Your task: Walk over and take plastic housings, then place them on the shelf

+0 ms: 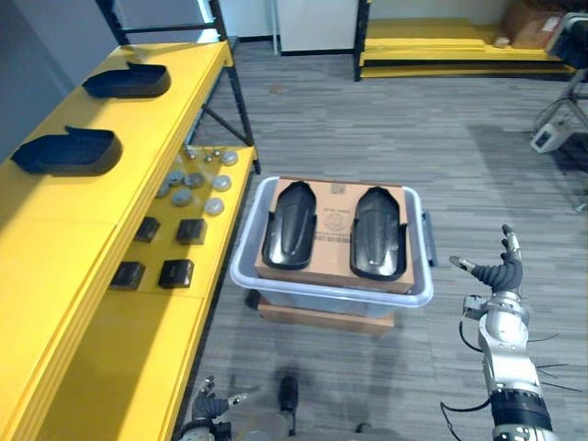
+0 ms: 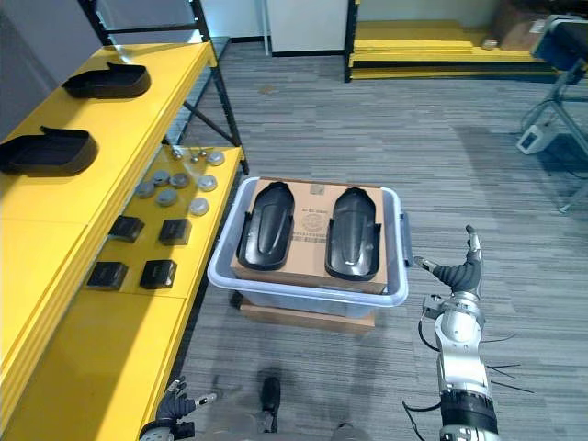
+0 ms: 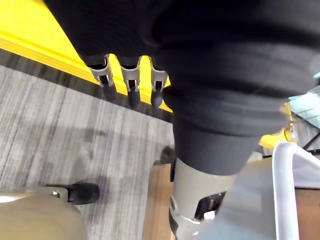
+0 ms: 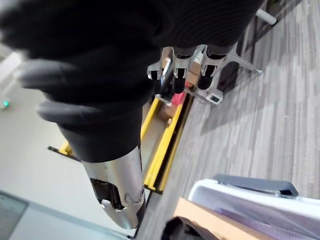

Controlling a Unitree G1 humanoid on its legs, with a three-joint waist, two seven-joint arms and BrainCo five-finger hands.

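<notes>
- left hand, lower left of the frame, low beside the edge of the yellow shelf; fingers straight and apart, nothing in them; risk: as it rises it may clip the shelf edge
- right hand, lower right, raised; fingers and thumb spread, empty; well apart from the bin
- 1 pale bin at frame centre on 1 wooden board; 1 cardboard sheet across its top; 2 black housings side by side on the sheet, left housing and right housing, neither touched
- risk: the shells look smooth and curved, so a one-sided pinch may let one slide; the sheet seems loose, and a hard press could tip it into the bin
- on the shelf, frame left: 4 small black blocks; a cluster of grey discs, count unsure, perhaps 7; beyond, 2 housings lie on the shelf, near shelf housing and far shelf housing
- risk: setting down close to blocks or discs would scatter them; the bare yellow toward lower left looks safer
- far, upper right: 1 more yellow rack; 1 cardboard box
</notes>
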